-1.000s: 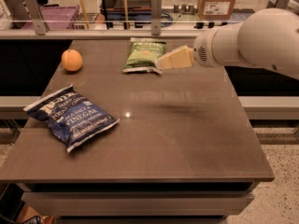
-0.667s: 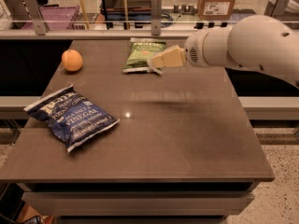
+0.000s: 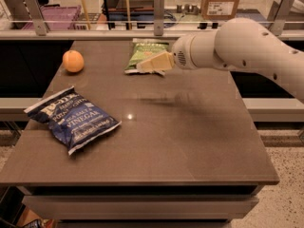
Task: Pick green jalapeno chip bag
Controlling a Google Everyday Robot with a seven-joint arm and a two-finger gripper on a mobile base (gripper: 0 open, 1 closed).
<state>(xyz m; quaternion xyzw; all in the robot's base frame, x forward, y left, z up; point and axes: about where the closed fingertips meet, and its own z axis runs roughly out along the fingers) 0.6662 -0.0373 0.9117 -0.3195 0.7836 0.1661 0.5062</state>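
Where the white arm (image 3: 237,46) reaches in from the right, the cream gripper (image 3: 142,66) points left, low over the near edge of the green jalapeno chip bag (image 3: 145,51). Cannot tell whether it is open or closed, but it does not touch the bag; nothing visibly held. The bag lies flat at the far middle of the brown table (image 3: 190,141), close to the back edge. To its left, apart from it, sits an orange (image 3: 73,61). Nearer the front left lies a larger dark blue bag (image 3: 73,118) lettered "VINEGAR" - well apart from gripper and green bag.
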